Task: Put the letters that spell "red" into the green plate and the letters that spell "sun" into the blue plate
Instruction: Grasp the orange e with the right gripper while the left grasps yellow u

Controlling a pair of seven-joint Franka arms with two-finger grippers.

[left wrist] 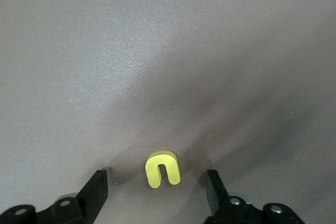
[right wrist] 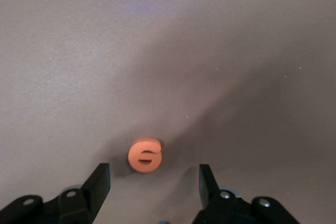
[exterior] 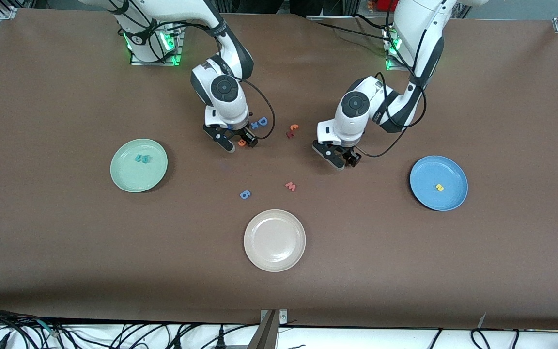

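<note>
The round orange "e" (right wrist: pixel 145 155) lies flat on the brown table, between the fingers of my open right gripper (right wrist: pixel 153 182), which touch nothing. From the front, that "e" (exterior: pixel 242 142) shows under the right gripper (exterior: pixel 241 145). The yellow "u" (left wrist: pixel 163 170) lies between the spread fingers of my open left gripper (left wrist: pixel 156 188), apart from both. The left gripper (exterior: pixel 345 161) hangs low over the table and hides the "u" from the front. The green plate (exterior: pixel 126 182) holds two teal letters (exterior: pixel 142 158). The blue plate (exterior: pixel 424 194) holds the yellow "s" (exterior: pixel 439 187).
A beige-white plate (exterior: pixel 274 240) sits nearest the front camera. A blue "D" (exterior: pixel 261 121) lies beside the right gripper. Two small orange and red letters (exterior: pixel 292 131) lie between the grippers. A red "w" (exterior: pixel 290 186) and a small blue letter (exterior: pixel 245 194) lie farther than the beige plate.
</note>
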